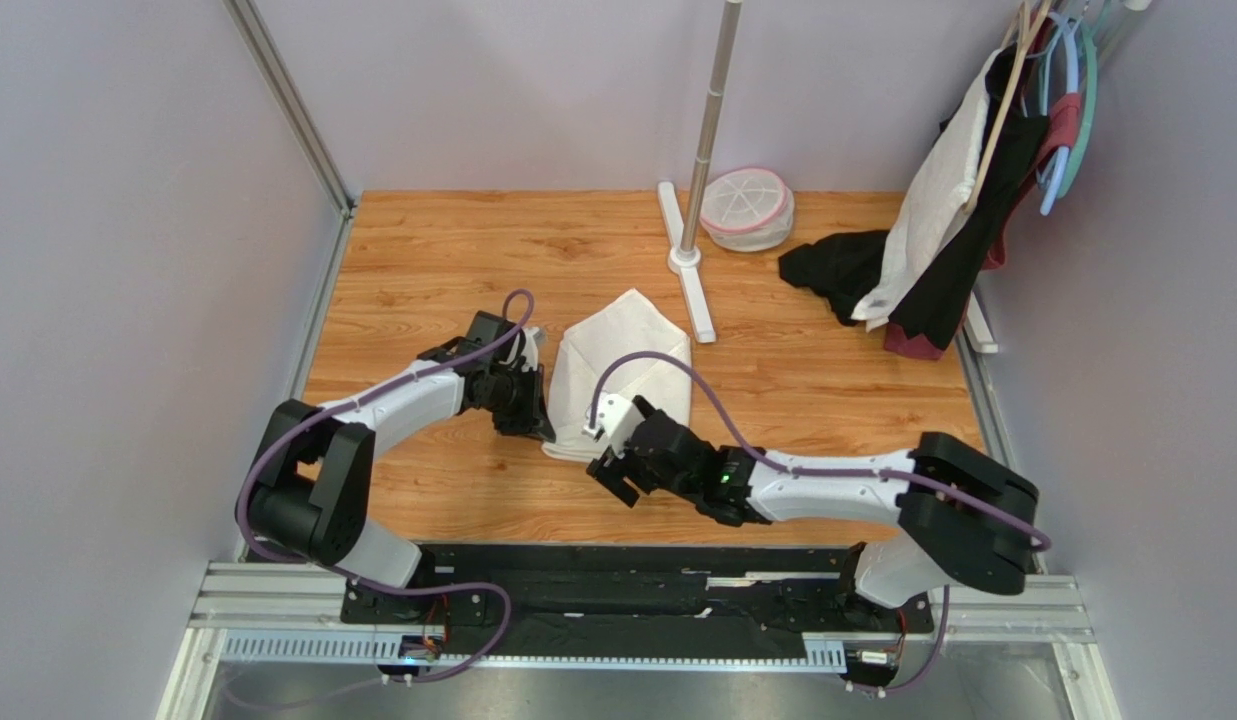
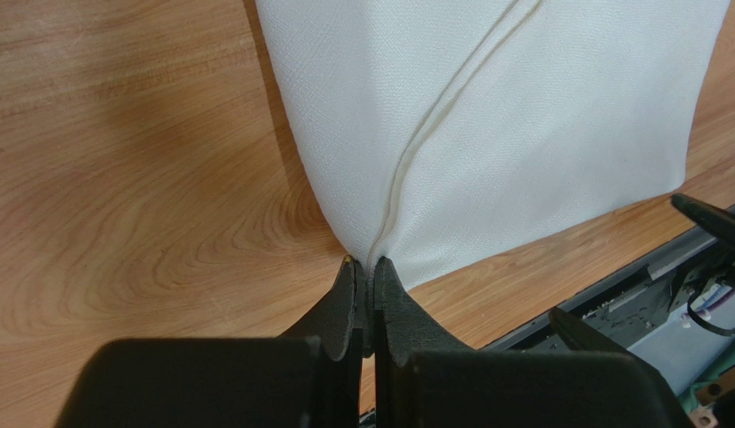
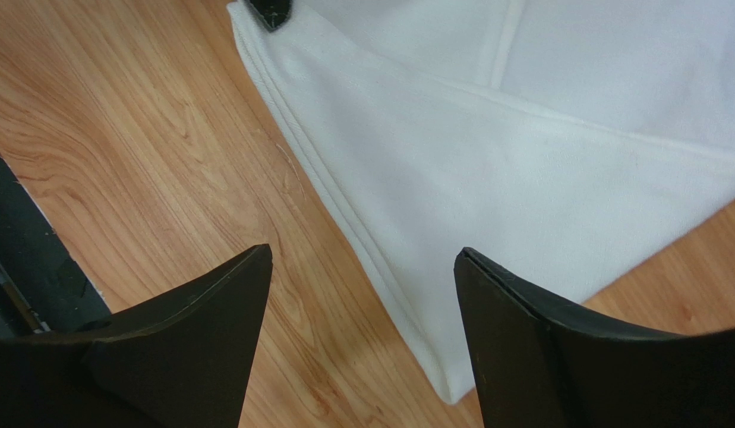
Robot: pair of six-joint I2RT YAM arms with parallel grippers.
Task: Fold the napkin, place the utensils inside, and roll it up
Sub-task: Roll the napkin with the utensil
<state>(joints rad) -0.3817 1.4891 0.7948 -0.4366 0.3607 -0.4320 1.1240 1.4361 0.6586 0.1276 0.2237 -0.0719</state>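
Note:
The cream-white napkin (image 1: 627, 360) lies folded on the wooden table, with a point toward the far side. My left gripper (image 1: 540, 411) is shut on the napkin's near left corner; in the left wrist view the jaws (image 2: 366, 264) pinch the cloth (image 2: 522, 116) where a hemmed fold line ends. My right gripper (image 1: 608, 447) is open and empty, low over the napkin's near edge. In the right wrist view its gripper (image 3: 362, 259) straddles the napkin's (image 3: 540, 152) folded edge and bare wood. The fork is not in view.
A metal pole on a white base (image 1: 690, 270) stands behind the napkin, with a round white dish (image 1: 747, 207) beside it. A black cloth (image 1: 832, 267) and hanging garments (image 1: 970, 180) are at the back right. A black rail (image 1: 624, 588) runs along the near edge.

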